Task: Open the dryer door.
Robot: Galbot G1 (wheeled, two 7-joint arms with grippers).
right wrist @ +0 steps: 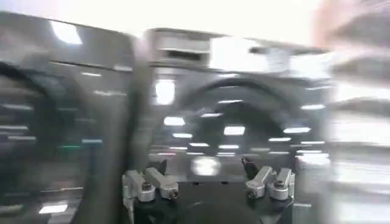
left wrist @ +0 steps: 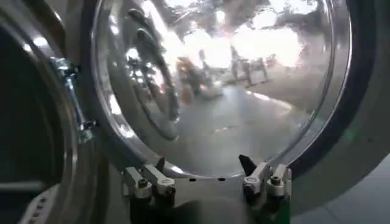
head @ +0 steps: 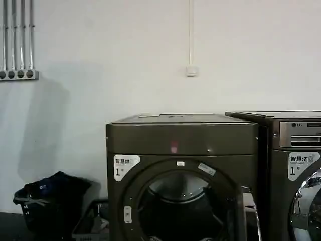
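Note:
The dryer [head: 180,140] stands at centre in the head view, dark bronze-grey with a white "1" sticker and a small red light. Its round opening [head: 180,211] is uncovered, and the dryer door [head: 252,213] stands swung out, edge-on, at the opening's right side. In the left wrist view the dryer door [left wrist: 244,91] shows its chrome ring and glass, hung on its hinge [left wrist: 73,97] beside the dark drum opening. My left gripper [left wrist: 204,164] is open just in front of the door's rim, holding nothing. My right gripper [right wrist: 204,165] is open and empty, facing the machine fronts.
The LG-marked machine [head: 296,165] stands directly right of the dryer, close to the swung-out door. A dark laundry basket [head: 50,201] and a low tray [head: 90,226] sit on the floor to the left. A white wall lies behind.

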